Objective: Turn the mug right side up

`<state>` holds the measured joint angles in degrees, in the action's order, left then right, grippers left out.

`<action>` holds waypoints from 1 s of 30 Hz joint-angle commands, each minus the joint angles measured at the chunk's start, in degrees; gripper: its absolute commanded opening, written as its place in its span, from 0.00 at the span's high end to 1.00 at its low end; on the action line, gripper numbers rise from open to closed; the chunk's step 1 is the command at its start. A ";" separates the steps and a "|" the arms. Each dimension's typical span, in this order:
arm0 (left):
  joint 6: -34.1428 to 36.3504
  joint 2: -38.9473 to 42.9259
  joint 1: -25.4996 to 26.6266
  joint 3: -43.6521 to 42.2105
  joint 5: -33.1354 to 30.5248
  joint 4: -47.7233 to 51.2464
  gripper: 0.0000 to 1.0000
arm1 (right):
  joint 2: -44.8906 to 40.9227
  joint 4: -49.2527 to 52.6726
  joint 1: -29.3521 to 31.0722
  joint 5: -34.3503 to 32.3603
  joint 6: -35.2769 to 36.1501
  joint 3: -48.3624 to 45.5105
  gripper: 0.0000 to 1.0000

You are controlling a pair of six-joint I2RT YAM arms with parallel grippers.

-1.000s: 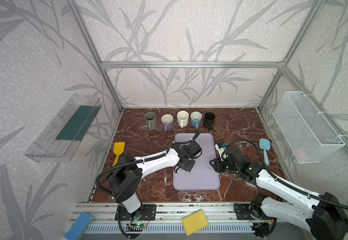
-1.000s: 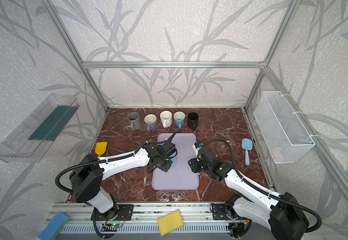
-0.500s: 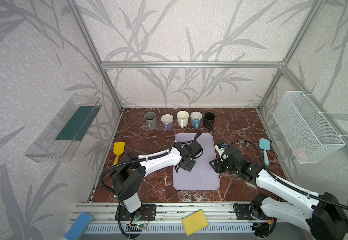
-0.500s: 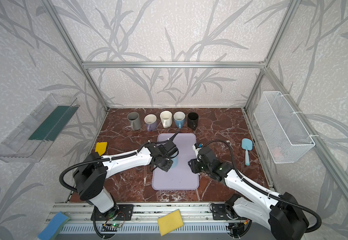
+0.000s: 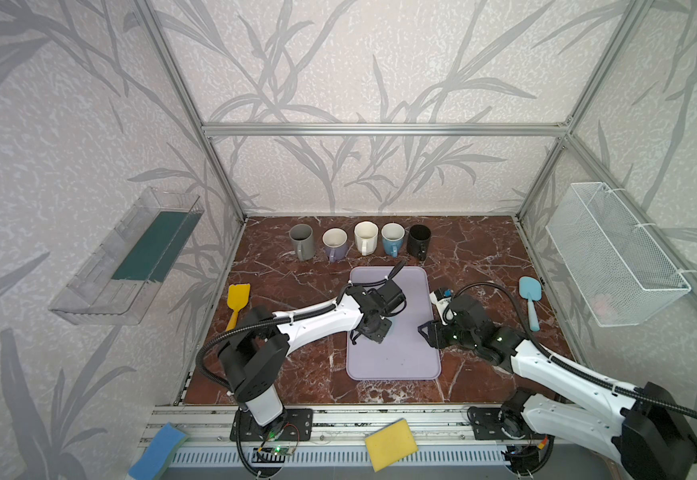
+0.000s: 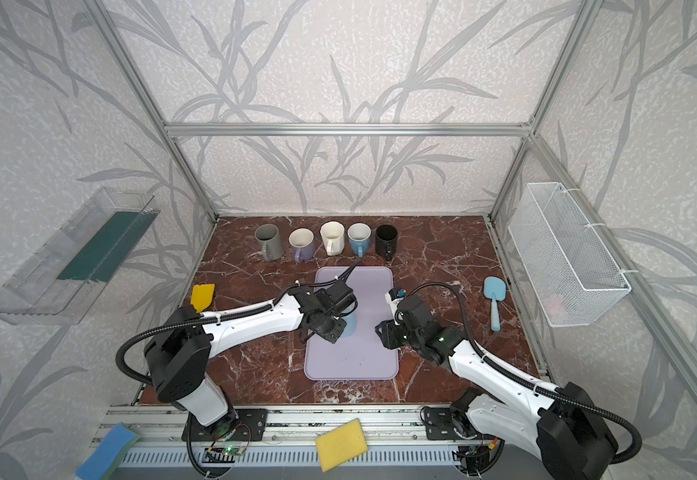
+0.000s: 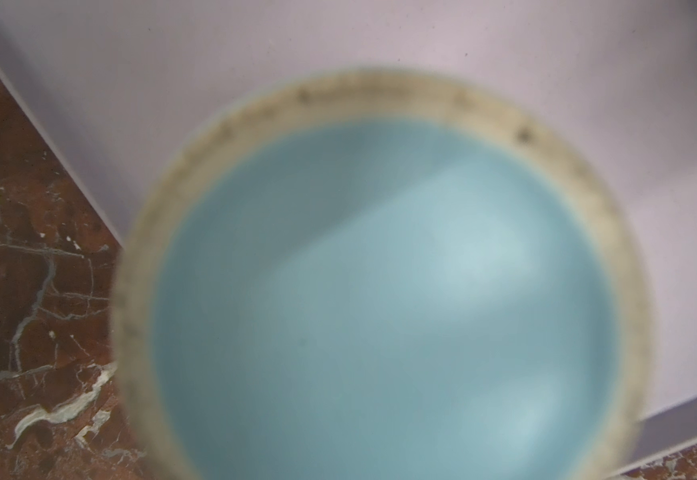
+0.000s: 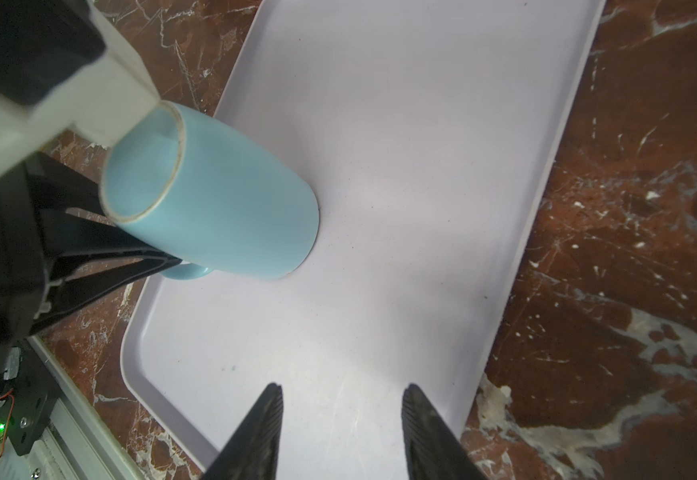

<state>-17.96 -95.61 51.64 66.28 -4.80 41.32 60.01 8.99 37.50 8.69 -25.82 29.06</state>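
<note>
**Left claw (image 8: pixel 170 261) now clamped on mug (image 8: pixel 230 208) handle**

Since a second ago your left claw has closed up; the right arm hasn't shifted. Left fingers pinch the blue mug's handle. Mug is upside down: mouth on the tray (image 5: pixel 396 357), foot ring up. It sits by the tray's left edge in both top views, mostly hidden under the wrist there. Right claw (image 8: pixel 342 388) hangs well apart from the mug at the tray's right edge, jaws parted, gripping nothing. Tray lies flat on the bench (image 5: pixel 297 270).

No readable text, labels, brands or numbers anywhere; mugs, tray, arms all unmarked.
</note>
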 commanded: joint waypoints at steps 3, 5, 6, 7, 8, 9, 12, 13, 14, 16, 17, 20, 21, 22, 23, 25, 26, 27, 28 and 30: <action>0.04 4.38 -0.08 0.30 -0.61 -2.76 1.00 | 0.13 -2.34 -0.23 1.68 -0.85 -0.66 0.52; -0.14 5.16 -0.29 -0.15 -0.23 -3.52 1.00 | -0.04 -2.63 -0.20 1.91 -1.11 -0.84 0.52; -0.38 5.68 -0.34 -0.48 -0.13 -4.00 1.00 | -0.15 -3.07 -0.23 2.16 -1.28 -1.06 0.52; -0.50 6.26 -0.46 -0.77 0.12 -4.68 1.00 | -0.32 -3.46 -0.23 2.51 -1.54 -1.26 0.52; -0.65 6.76 -0.56 -1.19 0.42 -5.32 1.00 | -0.48 -3.91 -0.22 2.77 -1.75 -1.52 0.52; -0.75 7.48 -0.78 -1.69 0.88 -6.00 1.00 | -0.64 -4.54 -0.23 3.20 -2.12 -1.88 0.52; -1.09 9.64 -1.51 -3.25 2.57 -8.22 1.00 | -1.16 -6.47 -0.19 4.04 -3.04 -2.90 0.51; -1.27 10.49 -1.85 -3.86 3.06 -9.11 1.00 | -1.34 -7.05 -0.22 4.29 -3.33 -3.19 0.51; -1.51 11.22 -2.18 -4.48 3.65 -9.94 1.00 | -1.46 -7.52 -0.21 4.47 -3.55 -3.50 0.51; -1.80 13.09 -2.85 -5.94 4.93 -11.93 1.00 | -1.47 -8.90 -0.23 5.16 -4.18 -4.13 0.51; -1.84 13.95 -3.14 -6.66 5.42 -13.01 1.00 | -1.47 -9.76 -0.19 5.56 -4.53 -4.47 0.51; -2.69 17.14 -3.77 -9.97 6.66 -18.17 1.00 | -1.06 -13.03 -0.18 6.68 -5.70 -5.78 0.51; -2.96 18.32 -4.15 -10.99 7.30 -19.41 1.00 | -0.97 -13.97 -0.23 6.94 -6.02 -6.09 0.51; -3.33 19.35 -4.57 -11.86 8.19 -20.67 1.00 | -0.86 -14.94 -0.19 7.14 -6.37 -6.49 0.51; -3.68 20.29 -4.94 -12.63 8.89 -21.75 1.00 | -0.78 -15.86 -0.22 7.37 -6.67 -6.79 0.51; -4.64 22.17 -6.07 -14.20 10.72 -23.91 1.00 | -0.60 -17.81 -0.19 7.99 -7.34 -7.34 0.51; -4.97 22.88 -6.53 -14.85 11.45 -24.86 1.00 | -0.44 -18.45 -0.23 8.17 -7.62 -7.45 0.51; -5.38 23.68 -7.05 -15.61 12.22 -25.91 1.00 | -0.26 -18.94 -0.23 8.37 -7.90 -7.44 0.51; -5.91 24.42 -7.60 -16.18 12.97 -26.87 1.00 | -0.03 -19.37 -0.21 8.58 -8.13 -7.44 0.51; -6.42 25.78 -8.45 -17.37 14.20 -28.99 1.00 | 0.27 -20.44 -0.23 9.05 -8.52 -7.44 0.51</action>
<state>-22.79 -72.93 44.23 49.30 6.55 21.04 59.96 -7.42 37.47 16.27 -33.10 21.96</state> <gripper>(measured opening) 0.151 0.493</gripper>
